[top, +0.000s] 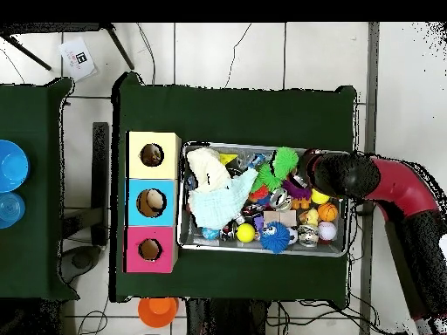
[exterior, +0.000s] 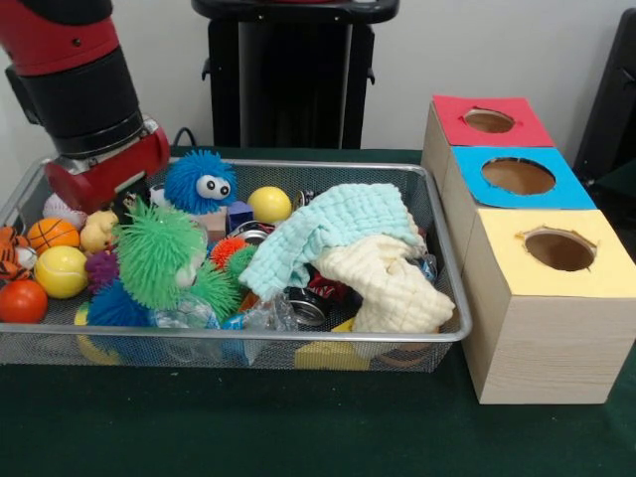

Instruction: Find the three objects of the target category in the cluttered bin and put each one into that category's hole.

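From my seat I see a dark green bench (top: 236, 109) on a white tiled floor (top: 227, 52). At nine o'clock overhead stands a second green table (top: 35, 218) bearing blue bowls (top: 10, 166). An orange object (top: 158, 309) lies at six o'clock; a pale wall (exterior: 477, 50) backs the front view.

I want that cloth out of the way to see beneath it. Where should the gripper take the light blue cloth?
Probably from above, pinching the raised fold along the light blue cloth where it humps over the pile; it drapes loosely over the toys beside the cream cloth, so its edges lie flat.
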You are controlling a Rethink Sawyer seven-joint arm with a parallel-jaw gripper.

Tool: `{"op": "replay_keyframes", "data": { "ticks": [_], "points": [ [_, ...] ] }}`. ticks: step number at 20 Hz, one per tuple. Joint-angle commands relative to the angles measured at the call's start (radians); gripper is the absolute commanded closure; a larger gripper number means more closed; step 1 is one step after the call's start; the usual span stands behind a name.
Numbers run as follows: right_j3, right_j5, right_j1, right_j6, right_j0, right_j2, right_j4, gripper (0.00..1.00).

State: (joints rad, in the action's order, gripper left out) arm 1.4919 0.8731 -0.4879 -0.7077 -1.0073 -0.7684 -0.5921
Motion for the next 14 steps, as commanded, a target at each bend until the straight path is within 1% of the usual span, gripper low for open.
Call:
{"op": "replay_keyframes", "data": {
  "ticks": [1, 5, 10, 14],
  "points": [
    [0.157, -0.035, -0.052, -0.150, 0.009, 0.056, 0.038, 1.00],
    [0.178, -0.021, -0.031, -0.159, 0.025, 0.067, 0.058, 1.00],
    [0.191, -0.011, 0.020, -0.150, 0.028, 0.066, 0.094, 1.00],
    [0.202, -0.054, 0.073, -0.140, 0.011, 0.048, 0.122, 1.00]
  ]
}}
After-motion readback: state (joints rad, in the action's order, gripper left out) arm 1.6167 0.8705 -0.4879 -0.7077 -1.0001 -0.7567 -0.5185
